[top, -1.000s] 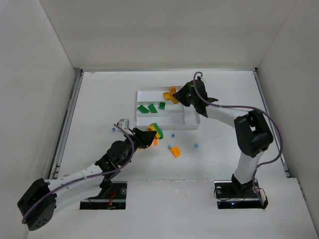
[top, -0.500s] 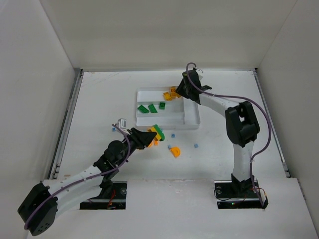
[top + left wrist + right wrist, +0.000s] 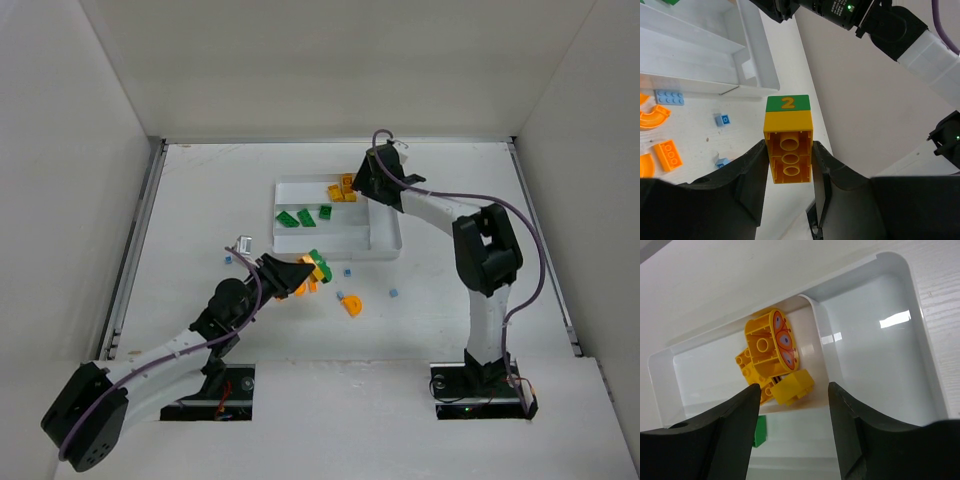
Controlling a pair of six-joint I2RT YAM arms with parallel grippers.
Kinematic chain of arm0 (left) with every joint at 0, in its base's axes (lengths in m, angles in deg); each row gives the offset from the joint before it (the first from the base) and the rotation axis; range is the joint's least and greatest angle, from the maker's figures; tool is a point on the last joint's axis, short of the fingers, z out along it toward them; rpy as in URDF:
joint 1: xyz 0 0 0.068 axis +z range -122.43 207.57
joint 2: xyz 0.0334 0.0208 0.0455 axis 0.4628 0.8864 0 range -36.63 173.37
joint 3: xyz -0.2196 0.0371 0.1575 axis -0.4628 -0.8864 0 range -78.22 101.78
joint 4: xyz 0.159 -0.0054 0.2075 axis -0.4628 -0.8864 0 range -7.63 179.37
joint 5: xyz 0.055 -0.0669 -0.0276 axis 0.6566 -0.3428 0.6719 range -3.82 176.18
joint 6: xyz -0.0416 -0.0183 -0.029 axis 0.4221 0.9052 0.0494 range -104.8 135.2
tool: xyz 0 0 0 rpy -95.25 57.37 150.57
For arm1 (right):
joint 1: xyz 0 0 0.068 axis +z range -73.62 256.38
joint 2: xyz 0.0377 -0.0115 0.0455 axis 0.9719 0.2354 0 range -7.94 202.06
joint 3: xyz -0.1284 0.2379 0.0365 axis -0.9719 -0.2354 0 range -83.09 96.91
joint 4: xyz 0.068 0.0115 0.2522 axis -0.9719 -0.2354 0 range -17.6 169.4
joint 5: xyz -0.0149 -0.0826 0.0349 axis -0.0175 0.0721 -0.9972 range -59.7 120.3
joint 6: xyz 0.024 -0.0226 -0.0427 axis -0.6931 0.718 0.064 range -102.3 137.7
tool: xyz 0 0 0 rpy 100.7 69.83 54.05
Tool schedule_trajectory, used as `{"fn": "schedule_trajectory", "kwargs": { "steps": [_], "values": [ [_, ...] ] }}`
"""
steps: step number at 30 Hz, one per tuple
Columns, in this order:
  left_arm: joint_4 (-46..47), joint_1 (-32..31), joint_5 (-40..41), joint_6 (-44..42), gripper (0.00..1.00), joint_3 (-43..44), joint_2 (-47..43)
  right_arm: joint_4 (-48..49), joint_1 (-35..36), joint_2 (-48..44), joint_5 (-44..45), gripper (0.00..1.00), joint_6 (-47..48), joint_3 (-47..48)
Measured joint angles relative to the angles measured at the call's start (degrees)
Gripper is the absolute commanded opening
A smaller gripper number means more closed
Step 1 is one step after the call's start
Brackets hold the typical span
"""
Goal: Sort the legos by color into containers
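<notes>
**Two-colour stack in hand, far slot occupied**

Left gripper (image 3: 788, 155) is clamped on the sides of a yellow-and-green brick stack (image 3: 788, 122). It is held aloft just off the white tray's (image 3: 392, 243) near edge, above loose orange pieces (image 3: 351, 305) and blue pieces (image 3: 392, 293) on the table. Right gripper (image 3: 792, 392): fingers apart, empty, hovering over the yellow pile (image 3: 771, 352) at the far slot's right end. Green bricks (image 3: 300, 217) lie in the middle slot.

Risks:
- Dropped whole, the stack puts one colour in the wrong slot.
- If both arms head for the far slot, they could clash.
</notes>
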Motion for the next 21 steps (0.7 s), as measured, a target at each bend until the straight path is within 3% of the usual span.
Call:
{"fn": "schedule_trajectory", "kwargs": {
  "steps": [4, 8, 11, 14, 17, 21],
  "values": [
    [1.1, 1.6, -1.8, 1.1, 0.21, 0.0, 1.0, 2.4, 0.0, -6.9, -0.6, 0.61, 0.9, -7.7],
    [2.1, 3.6, -3.2, 2.2, 0.21, 0.2, 2.4, 6.1, 0.5, -19.7, -1.4, 0.42, 1.2, -19.2],
    [3.1, 5.0, -4.4, 3.2, 0.21, 0.6, 3.6, 10.8, 2.9, -31.8, -3.4, 0.41, 0.4, -29.9],
    [5.4, 6.1, -5.2, 4.9, 0.21, 1.3, 5.5, 17.0, 7.4, -42.3, -7.3, 0.51, -1.3, -40.3],
    [8.9, 6.9, -6.6, 7.0, 0.21, 2.1, 8.0, 25.4, 12.2, -50.3, -12.2, 0.75, -5.4, -51.0],
    [13.8, 7.6, -7.9, 10.3, 0.21, 2.4, 10.8, 36.9, 15.0, -52.8, -17.6, 0.88, -12.5, -60.7]
  ]
}}
